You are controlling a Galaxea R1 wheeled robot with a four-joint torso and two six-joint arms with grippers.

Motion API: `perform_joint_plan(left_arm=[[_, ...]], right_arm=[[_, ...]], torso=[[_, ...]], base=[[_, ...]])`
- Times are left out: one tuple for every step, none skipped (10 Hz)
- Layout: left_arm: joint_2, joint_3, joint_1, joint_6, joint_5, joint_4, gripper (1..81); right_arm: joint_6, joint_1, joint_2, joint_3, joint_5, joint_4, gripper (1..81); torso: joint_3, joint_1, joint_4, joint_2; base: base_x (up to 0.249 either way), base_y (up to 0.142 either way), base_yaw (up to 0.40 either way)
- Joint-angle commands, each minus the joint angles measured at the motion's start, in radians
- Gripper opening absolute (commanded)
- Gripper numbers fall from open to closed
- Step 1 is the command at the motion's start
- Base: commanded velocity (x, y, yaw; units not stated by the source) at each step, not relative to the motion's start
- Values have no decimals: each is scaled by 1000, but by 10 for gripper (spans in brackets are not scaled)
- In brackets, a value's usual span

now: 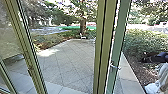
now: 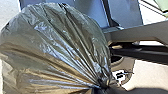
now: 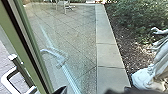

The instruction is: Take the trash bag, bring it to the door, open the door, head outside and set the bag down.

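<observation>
Trash bag ballooning from my left gripper

It is swollen and round, thin grey-brown plastic with a bluish gloss where light catches it, and long creases fan out from a tightly bunched neck. My left hand has that neck pinched, the full body bulging out beside it. My right gripper is spread, nothing between its tips, near the green-framed glass door with its silver handle. Through the glass I see paving and shrubs

Metal handle on green-framed glass door, paved yard
</observation>
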Motion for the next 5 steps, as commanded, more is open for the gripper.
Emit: perform_joint_plan(left_arm=[[3,8,-28,3,73,-12,10],[5,8,-28,3,73,-12,10],[5,8,-27,2,73,-12,10],[5,8,-26,2,73,-22,10],[5,6,-28,3,73,-23,10]], right_arm=[[-14,159,-13,-88,-29,-199,811],[-14,157,-13,-89,-32,-237,811],[-14,159,-13,-86,-38,-271,811],[-14,153,-16,-89,-39,-300,811],[-12,137,-22,-89,-39,-343,811]], torso=[[0,0,0,0],[0,0,0,0],[0,0,0,0],[0,0,0,0],[0,0,0,0]], base=[[0,0,0],[0,0,0],[0,0,0],[0,0,0],[0,0,0]])
